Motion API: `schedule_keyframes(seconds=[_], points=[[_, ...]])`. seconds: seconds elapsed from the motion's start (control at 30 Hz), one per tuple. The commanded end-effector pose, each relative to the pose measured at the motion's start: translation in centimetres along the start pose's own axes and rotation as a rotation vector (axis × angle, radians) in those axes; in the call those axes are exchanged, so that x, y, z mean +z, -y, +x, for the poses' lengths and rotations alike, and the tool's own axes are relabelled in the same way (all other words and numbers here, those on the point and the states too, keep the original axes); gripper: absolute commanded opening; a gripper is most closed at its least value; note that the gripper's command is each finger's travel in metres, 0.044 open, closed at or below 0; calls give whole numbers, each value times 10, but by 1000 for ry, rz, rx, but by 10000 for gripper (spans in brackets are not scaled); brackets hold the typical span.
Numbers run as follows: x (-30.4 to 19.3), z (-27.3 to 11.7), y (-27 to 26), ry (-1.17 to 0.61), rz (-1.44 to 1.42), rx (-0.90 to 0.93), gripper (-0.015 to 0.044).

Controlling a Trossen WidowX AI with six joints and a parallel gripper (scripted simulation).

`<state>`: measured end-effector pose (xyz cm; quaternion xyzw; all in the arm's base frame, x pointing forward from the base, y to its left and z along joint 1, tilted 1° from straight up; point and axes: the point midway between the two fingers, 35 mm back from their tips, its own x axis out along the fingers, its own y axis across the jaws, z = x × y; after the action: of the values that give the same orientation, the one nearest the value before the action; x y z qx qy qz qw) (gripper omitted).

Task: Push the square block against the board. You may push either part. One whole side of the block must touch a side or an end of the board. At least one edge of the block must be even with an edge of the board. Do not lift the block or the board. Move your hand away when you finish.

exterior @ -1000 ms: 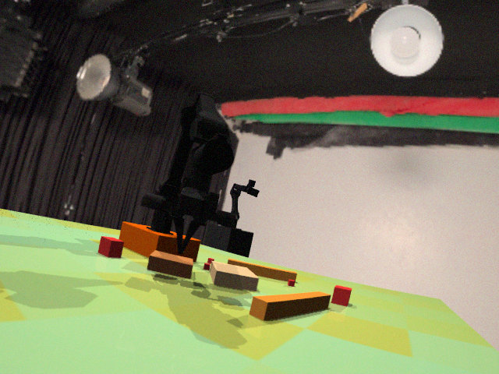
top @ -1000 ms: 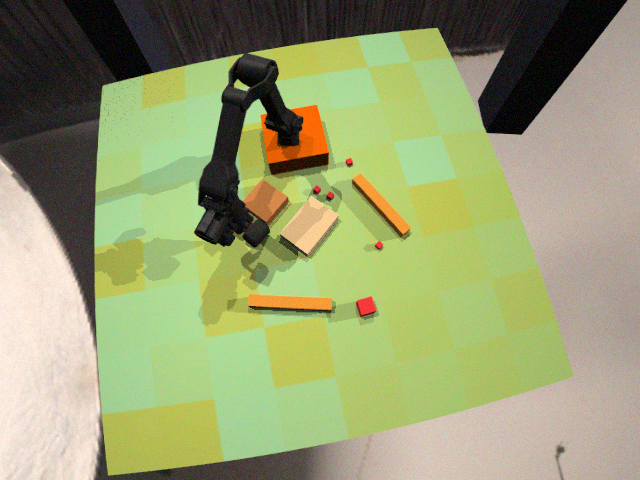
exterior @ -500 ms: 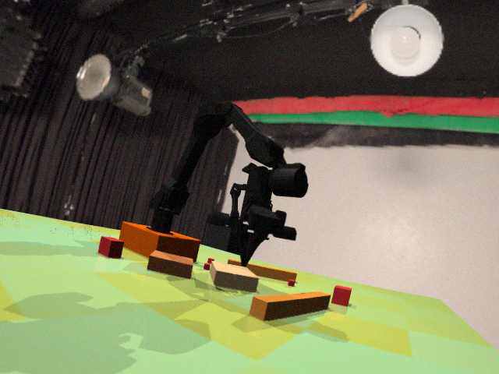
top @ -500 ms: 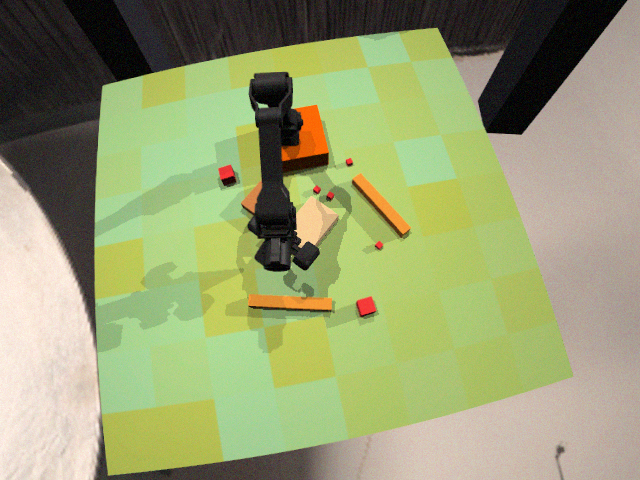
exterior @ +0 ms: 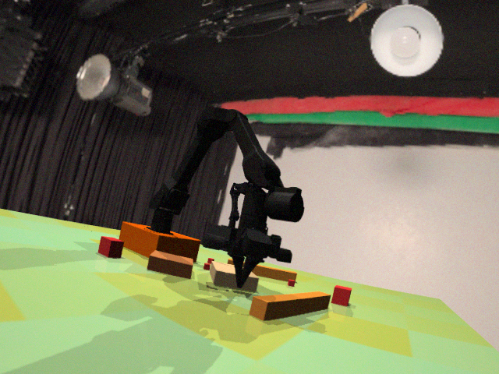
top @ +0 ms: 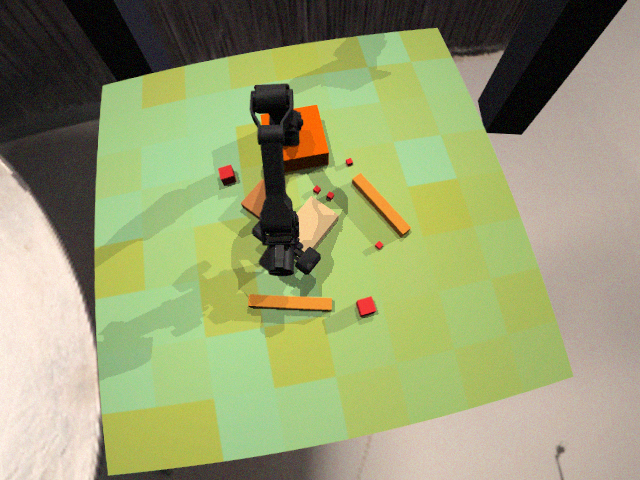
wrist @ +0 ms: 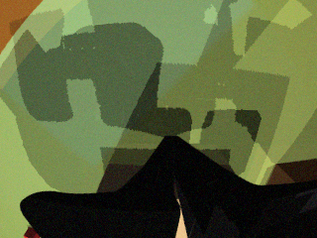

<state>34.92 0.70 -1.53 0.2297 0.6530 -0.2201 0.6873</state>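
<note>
The square brown block (top: 253, 201) (exterior: 170, 264) (wrist: 299, 171) lies flat left of the board, partly hidden by the arm in the top view. The pale tan board (top: 316, 219) (exterior: 222, 275) (wrist: 181, 227) lies flat and turned at an angle. The exterior view shows a gap between them. My gripper (exterior: 240, 284) (wrist: 170, 142) is shut and empty, pointing down, with its tips low by the board's side that faces away from the arm's base. Whether the tips touch the board or table cannot be told. The arm hides the tips in the top view.
An orange box (top: 312, 129) (exterior: 139, 240) sits under the arm's base. One orange bar (top: 289, 302) (exterior: 298, 306) lies in front of the gripper, another orange bar (top: 381, 205) (exterior: 277, 273) to the right. Red cubes (top: 366, 306) (top: 226, 174) and several tiny red cubes stand around.
</note>
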Motion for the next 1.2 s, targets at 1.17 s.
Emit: schedule_keyframes(seconds=[1.17], points=[[10,2,-1,-8,3,-6,0]])
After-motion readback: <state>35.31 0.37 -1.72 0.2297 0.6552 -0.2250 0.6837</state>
